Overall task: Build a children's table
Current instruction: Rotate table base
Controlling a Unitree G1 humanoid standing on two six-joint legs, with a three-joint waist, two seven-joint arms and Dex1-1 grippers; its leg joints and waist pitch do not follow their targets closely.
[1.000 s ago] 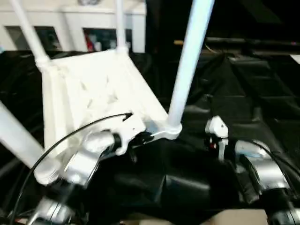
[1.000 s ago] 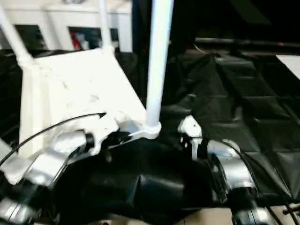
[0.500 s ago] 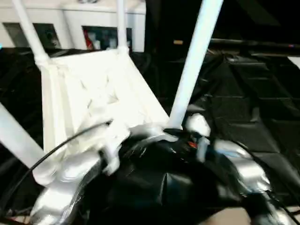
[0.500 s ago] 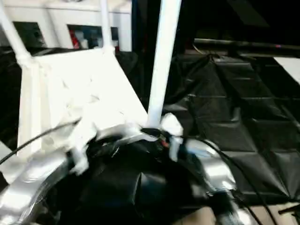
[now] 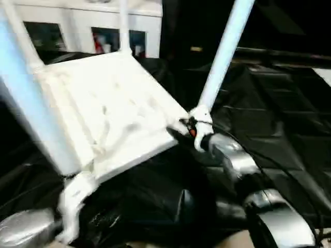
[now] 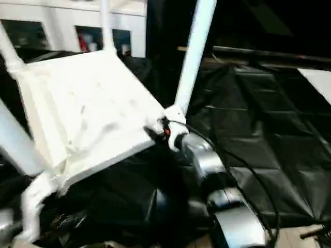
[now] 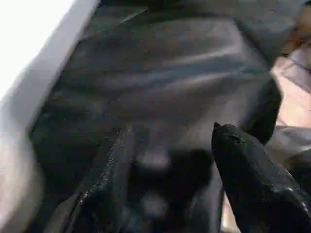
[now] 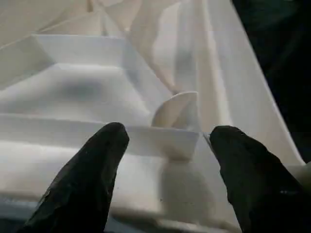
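Observation:
The children's table lies upside down and tilted on black cloth. Its white ribbed tabletop (image 5: 103,108) carries several white tube legs that point upward, one at the near right corner (image 5: 222,57) and one large and close at the left (image 5: 28,103). My right gripper (image 8: 167,133) is open at that near right corner, its fingers (image 8: 92,170) apart over the rim and the round socket (image 8: 177,109); the head view places it at the leg's base (image 5: 189,126). My left gripper (image 7: 170,160) is open above the black cloth, below the tabletop's near edge (image 7: 43,73), holding nothing.
Black creased cloth (image 5: 279,119) covers the work surface all around. A white cabinet with glass doors (image 5: 77,20) stands at the back left. My silver right forearm (image 5: 232,160) reaches in from the lower right, and my left forearm (image 5: 26,230) is at the lower left.
My left gripper has let go of the tabletop's near edge, opened and dropped back to the lower left. The right gripper has moved forward to the near right corner. The tabletop has tilted.

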